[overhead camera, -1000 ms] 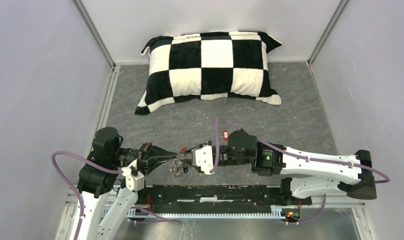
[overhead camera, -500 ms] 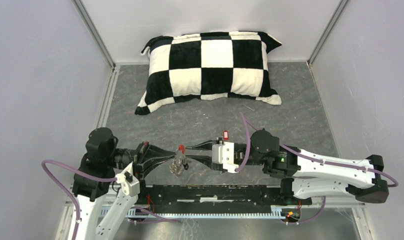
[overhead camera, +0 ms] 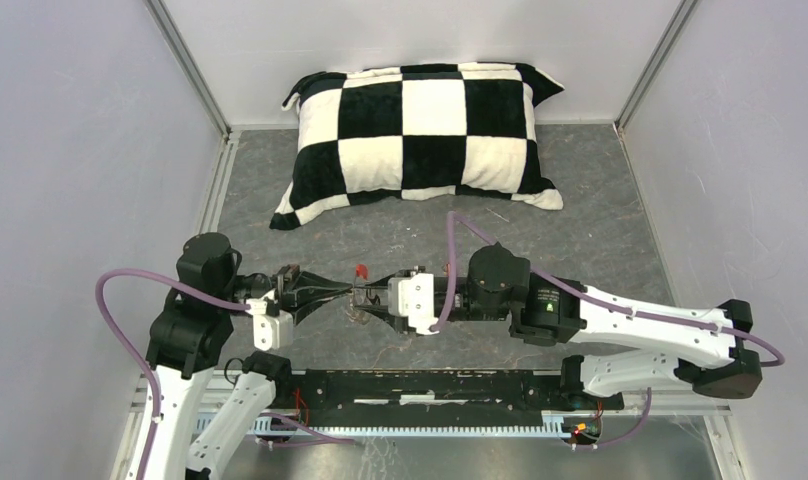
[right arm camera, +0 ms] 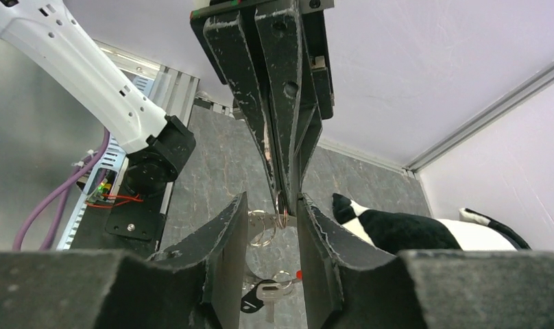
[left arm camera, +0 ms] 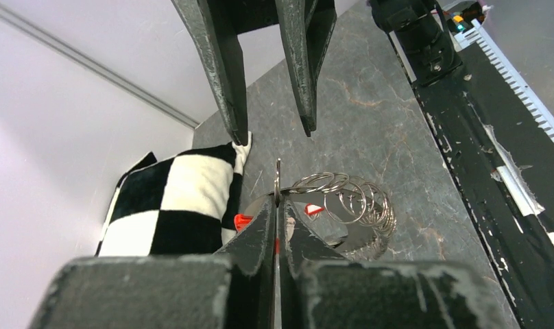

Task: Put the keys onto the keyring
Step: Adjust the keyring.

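Pinching the keyring tight, your left claw is fully closed | your right claw stands part open, fingers straddling that pinch, gripping nothing | key dangles below | checkered pillow beyond.

Both jaws and the keyring have risen.

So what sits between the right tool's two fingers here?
The left tool, shut on the keyring; the right wrist view shows it.
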You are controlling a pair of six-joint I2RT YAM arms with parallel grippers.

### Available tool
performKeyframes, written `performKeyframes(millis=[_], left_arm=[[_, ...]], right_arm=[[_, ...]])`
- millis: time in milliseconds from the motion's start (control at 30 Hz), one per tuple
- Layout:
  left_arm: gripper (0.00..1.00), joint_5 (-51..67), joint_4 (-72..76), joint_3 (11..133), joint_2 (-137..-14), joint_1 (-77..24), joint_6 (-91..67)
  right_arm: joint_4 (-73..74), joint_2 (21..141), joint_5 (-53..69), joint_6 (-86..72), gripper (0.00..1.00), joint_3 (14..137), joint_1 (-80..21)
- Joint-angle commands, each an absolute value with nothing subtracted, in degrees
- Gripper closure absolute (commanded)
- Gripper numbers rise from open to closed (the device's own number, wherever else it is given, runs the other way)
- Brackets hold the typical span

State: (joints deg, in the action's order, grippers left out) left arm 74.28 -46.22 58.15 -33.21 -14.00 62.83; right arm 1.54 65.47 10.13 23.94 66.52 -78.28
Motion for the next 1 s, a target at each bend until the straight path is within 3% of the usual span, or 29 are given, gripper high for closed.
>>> performKeyframes(millis=[0, 400, 567, 833, 967], left_arm=[[0.98, 71.5, -45.1, 60.4, -33.8, -14.0, 57.6], [0.98, 70.4, -45.0, 59.6, -32.8, -14.0, 57.7], [0.98, 70.6, -45.0, 59.3, -32.3, -14.0, 57.8], [0.98, 72.0, -45.1, 58.5, -31.9, -14.0, 57.7], [0.81, 73.6, -45.4, 58.0, -31.3, -14.0, 56.3]], right_arm=[[7.3, 68.0, 7.4, 25.6, 0.63, 72.8, -78.6], [17.3, 74.6, 4.2, 26.1, 0.69, 81.6, -78.6], [18.1, 74.9, 2.7, 26.2, 0.84, 82.2, -78.6], [14.2, 72.7, 3.2, 25.9, 1.0, 78.7, -78.6], [7.3, 69.5, 4.6, 24.3, 1.0, 73.2, -78.5]])
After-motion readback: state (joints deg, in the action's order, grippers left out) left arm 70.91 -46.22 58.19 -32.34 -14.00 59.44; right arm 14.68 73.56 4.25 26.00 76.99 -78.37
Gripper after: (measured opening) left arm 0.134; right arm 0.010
